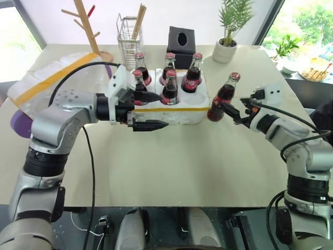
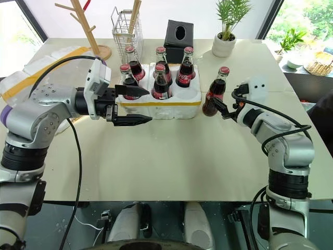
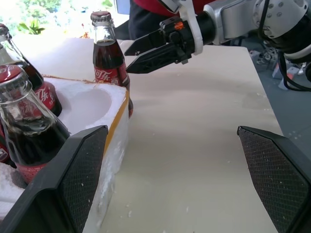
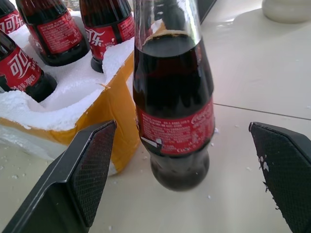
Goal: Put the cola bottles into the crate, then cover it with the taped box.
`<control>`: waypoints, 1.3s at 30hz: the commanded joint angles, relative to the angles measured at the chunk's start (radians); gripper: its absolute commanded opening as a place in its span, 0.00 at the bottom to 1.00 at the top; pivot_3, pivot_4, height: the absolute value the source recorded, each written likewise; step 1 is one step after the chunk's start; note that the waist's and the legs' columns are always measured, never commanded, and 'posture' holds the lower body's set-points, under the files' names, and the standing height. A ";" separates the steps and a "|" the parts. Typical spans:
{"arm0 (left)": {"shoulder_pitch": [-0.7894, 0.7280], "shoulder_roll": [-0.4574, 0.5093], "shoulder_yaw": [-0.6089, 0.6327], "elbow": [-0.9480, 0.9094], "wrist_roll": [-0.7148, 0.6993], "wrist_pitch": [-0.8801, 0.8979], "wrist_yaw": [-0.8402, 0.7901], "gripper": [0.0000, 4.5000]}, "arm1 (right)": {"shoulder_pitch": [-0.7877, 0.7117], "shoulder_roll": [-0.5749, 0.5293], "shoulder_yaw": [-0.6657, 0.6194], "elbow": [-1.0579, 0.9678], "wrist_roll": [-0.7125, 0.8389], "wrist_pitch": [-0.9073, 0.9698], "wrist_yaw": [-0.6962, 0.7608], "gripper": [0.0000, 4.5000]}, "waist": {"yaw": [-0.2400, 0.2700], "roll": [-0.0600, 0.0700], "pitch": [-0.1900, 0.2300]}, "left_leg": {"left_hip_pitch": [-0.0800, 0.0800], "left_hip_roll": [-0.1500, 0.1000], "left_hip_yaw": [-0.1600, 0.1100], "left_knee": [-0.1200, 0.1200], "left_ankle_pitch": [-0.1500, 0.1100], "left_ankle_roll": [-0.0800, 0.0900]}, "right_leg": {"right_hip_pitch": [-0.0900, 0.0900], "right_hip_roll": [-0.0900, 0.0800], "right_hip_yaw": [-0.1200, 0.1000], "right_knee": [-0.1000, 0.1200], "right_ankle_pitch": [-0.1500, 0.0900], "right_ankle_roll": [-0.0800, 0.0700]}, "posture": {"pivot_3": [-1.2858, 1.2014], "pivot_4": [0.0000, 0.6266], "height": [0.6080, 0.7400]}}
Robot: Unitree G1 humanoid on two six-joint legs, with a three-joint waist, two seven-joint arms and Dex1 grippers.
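Last bottle (image 1: 223, 97) upright on surface (image 1: 208, 166), just beside crate (image 1: 171, 112), directly ahead of right tool (image 1: 232, 111); jaws spread, bracketing bottle, not pinching. Left tool (image 1: 151, 110) spread, empty, farther.

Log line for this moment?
crate: five bottles in | sixth bottle: on table beside crate | right gripper: open at it | left gripper: open

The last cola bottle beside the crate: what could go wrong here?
1. The last cola bottle stands loose on the table, close beside the crate; the open right gripper, closing off-centre, could tip it.
2. One well is empty, with tall bottles close around it, so the incoming bottle might knock them.
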 commanded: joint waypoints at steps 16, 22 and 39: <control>-0.012 0.016 0.048 -0.004 0.008 -0.026 0.017 1.00 | -0.209 0.016 0.055 0.302 -0.111 -0.329 0.058 0.61 | 0.000 0.001 0.001 | -0.001 0.000 0.001 0.000 0.000 0.000 | -0.001 0.000 0.000 0.000 0.000 0.000 | 0.52 0.24 1.00; 0.011 0.024 0.064 -0.025 -0.001 -0.019 0.034 1.00 | -0.284 -0.010 -0.021 0.099 0.131 -0.236 0.204 0.61 | -0.005 0.005 0.003 | -0.005 0.001 0.002 0.000 0.000 0.000 | -0.008 0.000 0.002 0.001 0.000 0.000 | 0.52 0.24 1.00; 0.025 0.029 0.072 -0.040 -0.001 -0.020 0.059 1.00 | -0.260 0.032 0.149 0.093 0.062 -0.253 0.208 0.61 | 0.002 0.004 0.002 | -0.005 0.003 0.001 0.001 0.001 -0.001 | -0.006 0.003 0.001 0.001 0.002 -0.002 | 0.52 0.24 1.00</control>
